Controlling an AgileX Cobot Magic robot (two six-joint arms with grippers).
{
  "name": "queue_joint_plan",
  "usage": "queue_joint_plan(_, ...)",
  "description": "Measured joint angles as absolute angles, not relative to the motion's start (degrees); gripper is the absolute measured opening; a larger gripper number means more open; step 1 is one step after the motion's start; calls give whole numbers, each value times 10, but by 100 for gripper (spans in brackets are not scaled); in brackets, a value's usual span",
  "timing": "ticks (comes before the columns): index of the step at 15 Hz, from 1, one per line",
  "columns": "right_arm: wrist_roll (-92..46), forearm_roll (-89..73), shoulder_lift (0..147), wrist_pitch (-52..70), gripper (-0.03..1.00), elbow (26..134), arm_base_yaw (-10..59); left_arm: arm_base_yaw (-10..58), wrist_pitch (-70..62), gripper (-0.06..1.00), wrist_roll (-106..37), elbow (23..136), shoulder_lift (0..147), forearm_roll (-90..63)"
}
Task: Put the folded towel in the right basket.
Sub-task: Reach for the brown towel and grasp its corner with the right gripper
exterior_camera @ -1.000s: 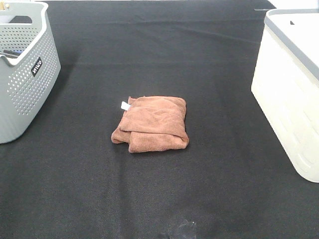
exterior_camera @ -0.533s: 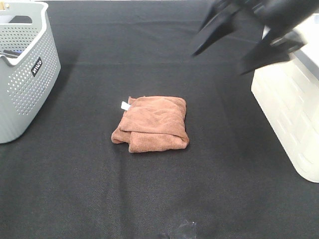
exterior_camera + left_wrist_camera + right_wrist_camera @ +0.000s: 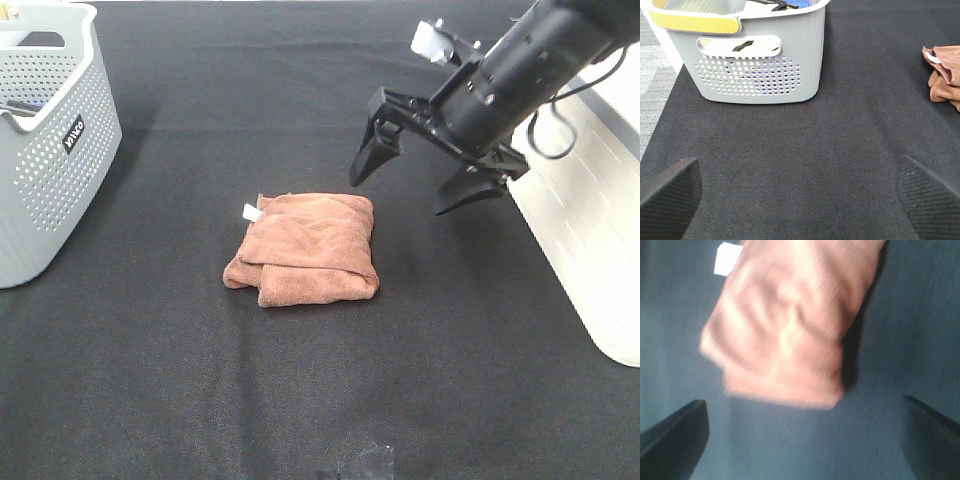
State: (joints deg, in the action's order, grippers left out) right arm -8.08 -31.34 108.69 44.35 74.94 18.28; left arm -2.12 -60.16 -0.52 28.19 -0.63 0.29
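The folded brown towel [image 3: 305, 248] with a white tag lies on the black table mat in the middle. It also shows in the right wrist view [image 3: 790, 325], blurred, and at the edge of the left wrist view [image 3: 945, 75]. My right gripper [image 3: 412, 190] is open and empty, hovering above the mat just right of and beyond the towel. The right basket [image 3: 590, 200] is white and stands at the right edge. My left gripper [image 3: 800, 187] is open and empty; only its fingertips [image 3: 667, 192] show, and it is out of the exterior view.
A grey perforated basket [image 3: 50, 150] stands at the far left, also in the left wrist view [image 3: 755, 65], with dark items inside. The black mat [image 3: 300, 400] covers the table.
My right arm has come into view from the upper right and moved down and left toward the towel, jaws open. The towel has not moved.
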Motion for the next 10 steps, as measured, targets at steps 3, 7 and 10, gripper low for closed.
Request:
queue_joint_plan(3, -81, -317, 1110, 421, 97, 749, 183, -21, -602, 99, -5, 282, -6, 3)
queue_joint_plan(7, -88, -320, 1180, 356, 97, 751, 183, -21, -602, 99, -5, 282, -6, 3)
queue_joint_plan(10, -100, -330, 1221, 353, 96, 751, 183, -21, -602, 99, -5, 282, -6, 3)
